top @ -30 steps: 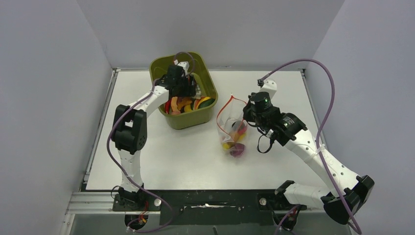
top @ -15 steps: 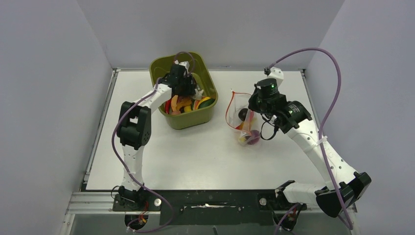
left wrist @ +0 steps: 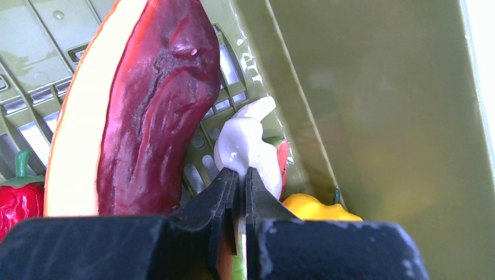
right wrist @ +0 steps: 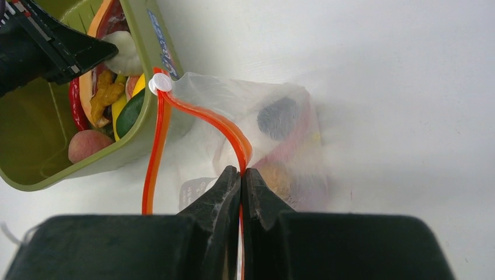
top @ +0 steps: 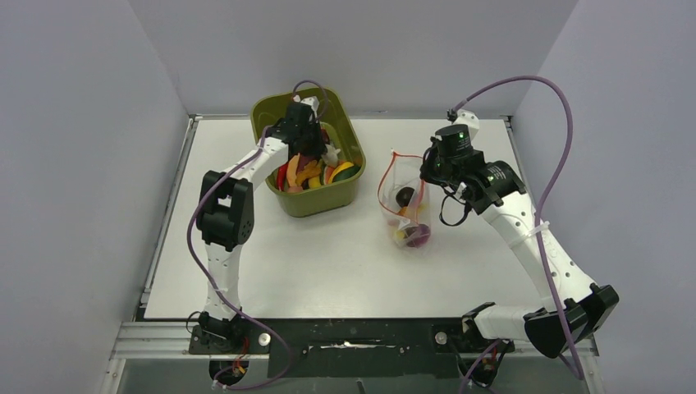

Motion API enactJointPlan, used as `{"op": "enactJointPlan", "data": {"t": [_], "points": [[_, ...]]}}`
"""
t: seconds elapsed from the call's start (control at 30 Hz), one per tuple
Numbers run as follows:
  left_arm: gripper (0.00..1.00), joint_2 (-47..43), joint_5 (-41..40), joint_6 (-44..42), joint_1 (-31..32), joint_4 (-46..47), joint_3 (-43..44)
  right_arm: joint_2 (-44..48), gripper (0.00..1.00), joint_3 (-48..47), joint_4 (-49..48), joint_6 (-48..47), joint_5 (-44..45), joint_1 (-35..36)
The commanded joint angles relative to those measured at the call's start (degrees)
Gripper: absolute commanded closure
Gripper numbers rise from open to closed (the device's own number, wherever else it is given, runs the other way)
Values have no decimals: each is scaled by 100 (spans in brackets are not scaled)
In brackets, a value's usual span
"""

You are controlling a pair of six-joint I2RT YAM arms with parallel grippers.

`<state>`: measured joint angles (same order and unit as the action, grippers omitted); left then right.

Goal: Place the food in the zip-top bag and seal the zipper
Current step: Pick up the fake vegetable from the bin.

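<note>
- left claw (left wrist: 240, 175) is down inside the olive-green bin (top: 316, 205), clenched on a small white piece (left wrist: 248, 153) right at its fingertips, hardly any gap between the jaws
- that white piece sits against the bin's wall at the claw's 12 o'clock, with a big dark-red slice (left wrist: 152, 105) leaning at 10 o'clock, a red pepper (left wrist: 17, 198) at 9 and a yellow piece (left wrist: 315, 207) at 4
- right claw (right wrist: 241, 172) is pinched tight on the zipper (right wrist: 198, 114), gripping the red-orange strip right at a bend in it
- the zip-top bag (top: 406, 205) hangs from that claw with the mouth pulled into an open loop; it's at the bin's 3 o'clock on the worktop (top: 328, 254), close beside it
- the white slider tab (right wrist: 159, 83) is at the far end of the strip, right at the bin's rim in the right wrist view
- already in the bag: 1 dark round piece (top: 405, 195) up high, plus purple (top: 418, 236) and yellow (top: 400, 234) bits at the bottom
- can't tell if the bag's bottom actually rests on the worktop or just dangles
- the rest of the food (top: 312, 174) is piled in the bin, orange, yellow and green stuff
</note>
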<state>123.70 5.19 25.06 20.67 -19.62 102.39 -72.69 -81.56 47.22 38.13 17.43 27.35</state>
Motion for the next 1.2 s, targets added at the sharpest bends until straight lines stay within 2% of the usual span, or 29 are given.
{"op": "enactJointPlan", "data": {"t": [0.0,0.6,1.0,1.17], "points": [[100,-343,5,-189,-45,-17,416,28,100,-90,-161,128,-184,-29],[100,-1625,287,-230,25,296,137,226,100,382,-782,636,-264,-33],[100,-3011,1464,-34,77,1470,-1336,447,100,1211,-1856,740,-729,-17],[100,-3384,1851,91,395,1722,-1648,631,100,1730,-2547,665,-431,14]]}}
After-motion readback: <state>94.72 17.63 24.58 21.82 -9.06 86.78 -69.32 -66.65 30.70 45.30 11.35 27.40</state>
